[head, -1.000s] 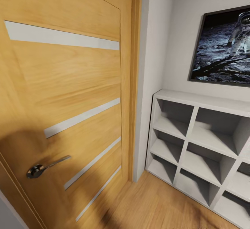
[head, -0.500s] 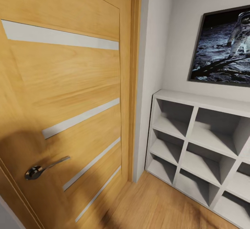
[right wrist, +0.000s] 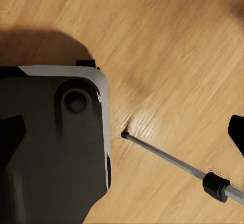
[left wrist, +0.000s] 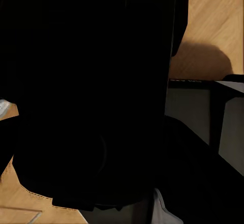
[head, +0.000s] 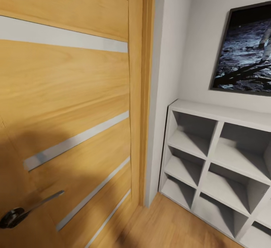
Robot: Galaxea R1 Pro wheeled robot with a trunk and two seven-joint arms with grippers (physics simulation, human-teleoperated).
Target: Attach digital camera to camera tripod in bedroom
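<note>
- Left wrist view: a black mass sits close against the lens and cannot be identified. Past its edge are a strip of light wood floor (left wrist: 213,25) and a grey panel (left wrist: 190,112).
- Left tool and right tool: I cannot tell whether either is released, clenched or grasping anything.
- Digital camera: I cannot tell where it is.
- Right wrist view: the robot's dark base (right wrist: 51,147), with a pale rounded edge, stands on the wood floor.
- Camera tripod (right wrist: 168,158): one thin silver-grey leg lies low across the floor. Its black foot tip is just beside the base edge, apart from it. A black joint sits further along the leg.
- Head view, nearest: a wooden door (head: 75,90) with pale horizontal strips. Its metal lever handle (head: 22,210) is at the lower left.
- Beyond the door frame: a grey wall corner (head: 169,52).
- Grey cube shelf (head: 226,112): stands on the floor against the wall, right of the door.
- Above the shelf: a dark-framed moon-surface picture (head: 244,60) on the wall.
</note>
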